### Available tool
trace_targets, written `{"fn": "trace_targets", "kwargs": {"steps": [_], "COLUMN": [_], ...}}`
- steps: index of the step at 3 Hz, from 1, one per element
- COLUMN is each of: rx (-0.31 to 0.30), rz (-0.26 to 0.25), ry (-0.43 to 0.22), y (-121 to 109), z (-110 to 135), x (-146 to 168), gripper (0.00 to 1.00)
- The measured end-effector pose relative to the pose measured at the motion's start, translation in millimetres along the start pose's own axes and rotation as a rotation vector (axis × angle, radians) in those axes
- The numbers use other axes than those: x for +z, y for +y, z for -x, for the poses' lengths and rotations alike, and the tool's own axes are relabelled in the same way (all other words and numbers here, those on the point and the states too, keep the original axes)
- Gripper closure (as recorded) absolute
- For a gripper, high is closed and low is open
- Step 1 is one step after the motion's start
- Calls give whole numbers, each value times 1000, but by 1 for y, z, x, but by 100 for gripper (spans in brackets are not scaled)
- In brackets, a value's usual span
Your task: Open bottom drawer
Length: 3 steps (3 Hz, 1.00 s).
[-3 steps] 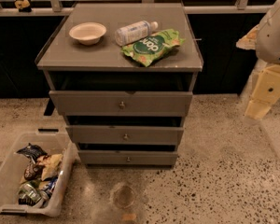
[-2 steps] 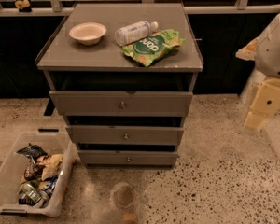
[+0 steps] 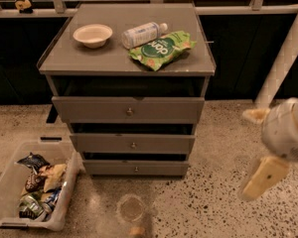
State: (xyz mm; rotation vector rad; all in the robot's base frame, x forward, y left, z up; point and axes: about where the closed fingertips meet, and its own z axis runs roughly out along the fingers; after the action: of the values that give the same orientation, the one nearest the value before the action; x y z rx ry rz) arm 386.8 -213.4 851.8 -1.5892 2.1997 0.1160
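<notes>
The grey cabinet (image 3: 126, 63) has three drawer fronts stacked one under another. The bottom drawer (image 3: 109, 168) is the slimmest, just above the floor, with a small round metal knob (image 3: 136, 169) at its centre. Its front sits about flush with the fronts above. My gripper (image 3: 259, 148) hangs in the air at the right, well off the cabinet's right side and at about the bottom drawer's height. Its cream fingers (image 3: 263, 177) are spread apart, open, with nothing between them.
On the cabinet top lie a white bowl (image 3: 92, 34), a plastic bottle (image 3: 143, 33) and a green chip bag (image 3: 161, 48). A clear bin (image 3: 5, 185) of snack wrappers and cans stands on the speckled floor at the lower left. A white post (image 3: 285, 53) rises at the right.
My gripper has dropped down and slightly left, from beside the cabinet top to about the bottom drawer's height. The cabinet and drawers have not moved.
</notes>
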Motion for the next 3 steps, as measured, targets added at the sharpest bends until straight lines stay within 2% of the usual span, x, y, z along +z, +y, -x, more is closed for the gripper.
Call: {"fn": "trace_targets", "kwargs": {"steps": [1,2,3], "rx": [95,133,92], "rz": [18,65,178], "ry": [4,90,205], "y": [33,65,109], "z": [-39,-69,-101], "x": [65,149,246], "gripper": [0,0,0]}}
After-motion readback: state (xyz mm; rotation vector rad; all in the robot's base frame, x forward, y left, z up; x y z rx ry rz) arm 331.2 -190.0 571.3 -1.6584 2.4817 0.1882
